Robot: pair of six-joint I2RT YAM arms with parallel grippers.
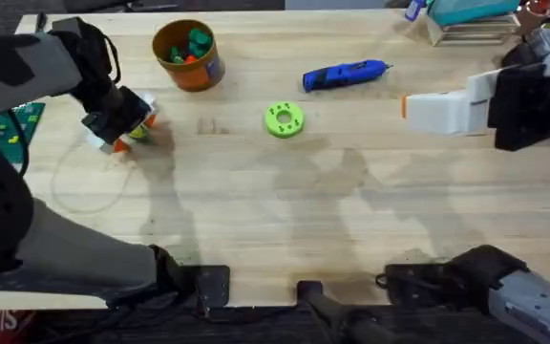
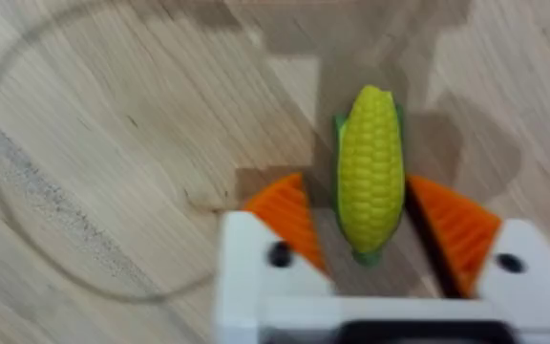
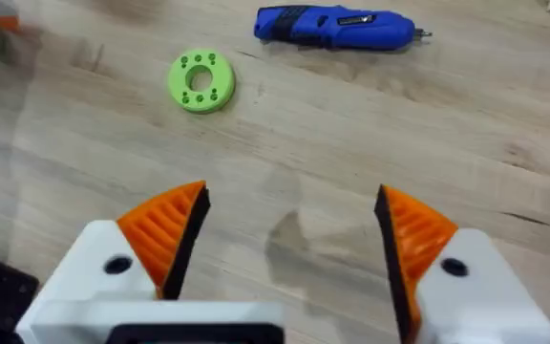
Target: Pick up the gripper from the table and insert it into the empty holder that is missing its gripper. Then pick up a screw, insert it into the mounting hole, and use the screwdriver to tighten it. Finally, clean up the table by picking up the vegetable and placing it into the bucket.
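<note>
Left tool (image 2: 375,225) sits low w/ open pads straddling the corn (image 2: 370,172) on the tabletop (image 1: 285,220) (lined up to pinch), right tool (image 3: 289,239) wide, empty.

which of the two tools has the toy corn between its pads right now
The left tool: the toy corn sits between its orange pads. The right tool hangs open over bare table.

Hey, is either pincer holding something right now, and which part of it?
The left pincer brackets the vegetable at its lower body; a firm grip cannot be told. The right pincer is open, holding nothing.
</note>
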